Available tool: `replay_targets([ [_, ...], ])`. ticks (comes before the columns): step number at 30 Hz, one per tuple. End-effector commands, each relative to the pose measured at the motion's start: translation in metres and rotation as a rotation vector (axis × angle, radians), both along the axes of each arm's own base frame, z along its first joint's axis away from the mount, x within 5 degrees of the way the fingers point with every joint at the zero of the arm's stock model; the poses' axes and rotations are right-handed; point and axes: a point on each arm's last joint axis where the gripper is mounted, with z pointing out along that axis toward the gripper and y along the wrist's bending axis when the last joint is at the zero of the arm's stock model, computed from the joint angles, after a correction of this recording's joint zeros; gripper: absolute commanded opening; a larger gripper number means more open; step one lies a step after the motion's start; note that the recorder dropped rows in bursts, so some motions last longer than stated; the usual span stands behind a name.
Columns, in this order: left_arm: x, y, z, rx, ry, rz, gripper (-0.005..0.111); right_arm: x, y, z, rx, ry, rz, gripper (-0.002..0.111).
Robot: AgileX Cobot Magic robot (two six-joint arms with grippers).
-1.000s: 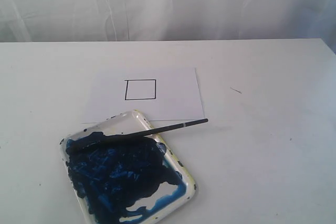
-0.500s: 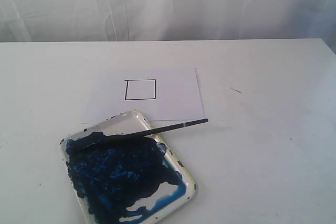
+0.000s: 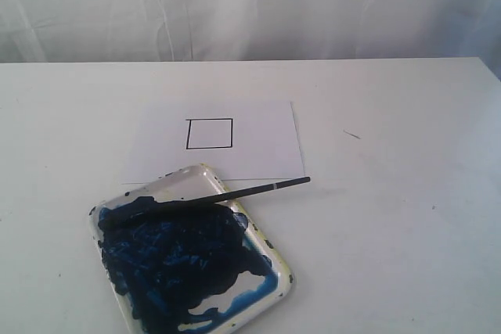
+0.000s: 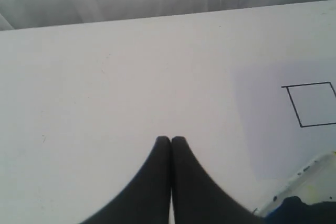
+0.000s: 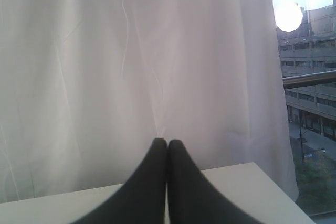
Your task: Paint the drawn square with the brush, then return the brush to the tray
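Note:
The drawn square is plain white inside, on a white sheet at mid-table. The white tray, smeared with dark blue paint, lies in front of the sheet. The black brush rests across the tray's right rim, its tip in the paint and its handle end pointing right onto the table. Neither arm shows in the exterior view. My left gripper is shut and empty above bare table, with the square and a corner of the tray off to one side. My right gripper is shut and empty, facing the curtain.
A white curtain hangs behind the table's far edge. A small dark mark lies on the table right of the sheet. In the right wrist view, a window with buildings shows beside the curtain.

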Motion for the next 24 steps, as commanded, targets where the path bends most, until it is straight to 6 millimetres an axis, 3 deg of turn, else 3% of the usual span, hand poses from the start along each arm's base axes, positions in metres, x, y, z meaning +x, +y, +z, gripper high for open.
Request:
replay_targets([
  [1, 0.037, -0.003, 0.003, 0.035, 0.012, -0.020, 0.000, -0.001, 0.000, 0.001, 0.007, -0.003, 0.003, 0.000],
  [14, 0.122, -0.021, -0.037, 0.071, 0.311, -0.171, 0.000, 0.000, 0.000, -0.002, 0.009, 0.038, 0.003, 0.000],
  [18, 0.144, -0.031, -0.064, 0.069, 0.366, -0.298, 0.002, 0.001, 0.000, -0.005, 0.011, 0.072, 0.003, 0.000],
  [24, 0.168, -0.046, -0.110, -0.038, 0.459, -0.357, 0.046, 0.001, 0.000, -0.005, 0.011, 0.074, 0.003, 0.000],
])
